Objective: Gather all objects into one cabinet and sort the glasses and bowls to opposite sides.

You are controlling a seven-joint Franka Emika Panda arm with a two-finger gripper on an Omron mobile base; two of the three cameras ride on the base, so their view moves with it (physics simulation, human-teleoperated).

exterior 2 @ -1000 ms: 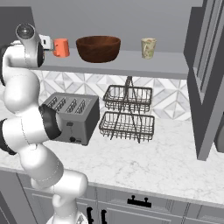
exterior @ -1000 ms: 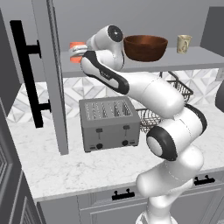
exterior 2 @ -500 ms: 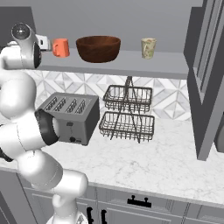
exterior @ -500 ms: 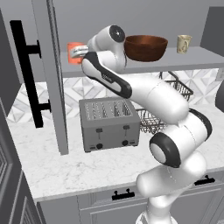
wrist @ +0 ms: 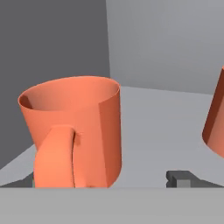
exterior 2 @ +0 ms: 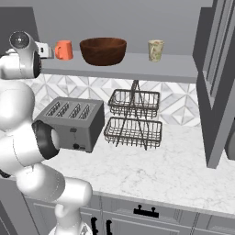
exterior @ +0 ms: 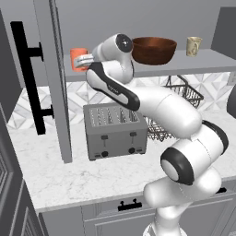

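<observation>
Two orange mugs [wrist: 74, 131] upright on grey shelf [wrist: 148, 131], hand [wrist: 109, 179] spread wide around nearer mug's base.

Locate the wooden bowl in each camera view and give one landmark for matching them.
Left base view: wooden bowl at upper right, on the cabinet shelf.
Right base view: upper centre-left, between the orange mug and cream mug.
Hand view: not in it.
Landmark: toaster.

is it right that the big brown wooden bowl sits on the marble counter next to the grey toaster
Not quite. The big brown wooden bowl sits on the flat grey cabinet shelf, between an orange mug and the cream patterned mug, above the grey toaster. The right base view shows it.
</observation>
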